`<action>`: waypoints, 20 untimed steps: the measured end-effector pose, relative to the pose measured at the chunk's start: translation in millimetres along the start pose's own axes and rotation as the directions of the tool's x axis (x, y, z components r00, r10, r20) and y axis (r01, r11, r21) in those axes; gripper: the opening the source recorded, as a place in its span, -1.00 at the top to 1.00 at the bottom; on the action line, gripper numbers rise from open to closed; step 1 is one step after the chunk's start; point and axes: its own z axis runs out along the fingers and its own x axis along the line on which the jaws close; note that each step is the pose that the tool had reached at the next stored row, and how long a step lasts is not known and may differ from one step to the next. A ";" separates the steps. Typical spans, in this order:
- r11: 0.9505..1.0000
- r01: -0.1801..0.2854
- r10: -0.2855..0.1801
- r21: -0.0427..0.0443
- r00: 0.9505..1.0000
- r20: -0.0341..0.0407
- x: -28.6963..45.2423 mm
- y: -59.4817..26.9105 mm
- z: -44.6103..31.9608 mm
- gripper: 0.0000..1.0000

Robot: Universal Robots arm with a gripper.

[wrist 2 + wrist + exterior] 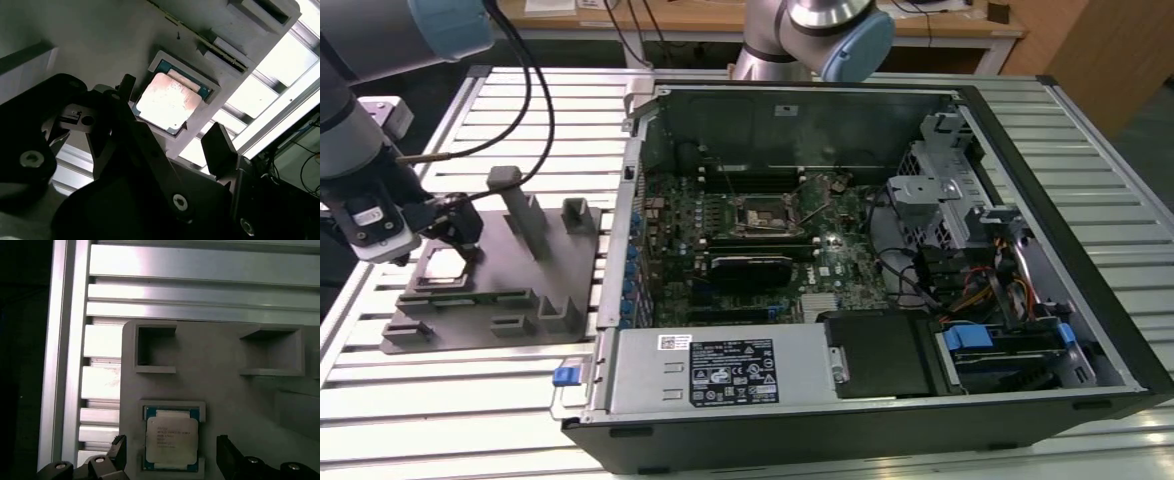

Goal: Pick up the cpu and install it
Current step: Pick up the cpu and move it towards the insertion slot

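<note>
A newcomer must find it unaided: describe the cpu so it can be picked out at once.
At the exterior view's left, beside the open computer case, a grey fixture block lies on the slatted table. In the first wrist view the cpu lies flat in a square recess of that block. It alone is a shiny silver square with a darker rim; nearby pockets are bare grey.

The slatted aluminium table [1081,120] carries two items. A grey fixture block [507,275] lies toward the exterior view's left; an open computer case [881,435] lies just beside it, toward the right.
</note>
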 end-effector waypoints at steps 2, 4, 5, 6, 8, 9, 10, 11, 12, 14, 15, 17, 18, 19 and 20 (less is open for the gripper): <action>1.000 -0.003 0.003 0.000 1.000 0.000 -0.1 1.3 1.6 -0.61; 1.000 -0.008 0.008 0.000 1.000 0.001 -0.1 1.6 3.4 -0.61; 1.000 -0.011 0.011 0.000 1.000 0.001 -0.1 1.6 4.3 -0.61; 1.000 -0.014 0.014 0.000 1.000 0.001 0.0 1.5 5.2 -0.61; 1.000 -0.020 0.020 0.000 1.000 0.001 0.0 1.5 7.2 -0.61; 1.000 -0.023 0.023 0.000 1.000 0.001 0.0 1.5 8.2 -0.61; 1.000 -0.026 0.026 0.000 1.000 0.001 0.0 1.5 9.1 -0.61; 1.000 -0.029 0.029 0.000 1.000 0.001 0.0 1.5 10.0 -0.61; 0.999 -0.032 0.032 0.000 0.999 0.002 0.0 1.4 11.0 -0.61; 0.999 -0.042 0.042 0.000 0.999 0.003 0.0 1.3 12.9 -0.61; 0.999 -0.047 0.047 0.001 0.999 0.003 0.1 1.3 13.7 -0.61; 0.999 -0.053 0.053 0.002 0.999 0.005 0.0 1.1 15.1 -0.61; 0.998 -0.055 0.055 0.003 0.998 0.006 0.1 1.0 15.7 -0.61; 0.998 -0.055 0.055 0.004 0.998 0.006 0.1 0.8 16.2 -0.61; 0.998 -0.055 0.055 0.004 0.998 0.006 0.2 0.7 16.6 -0.61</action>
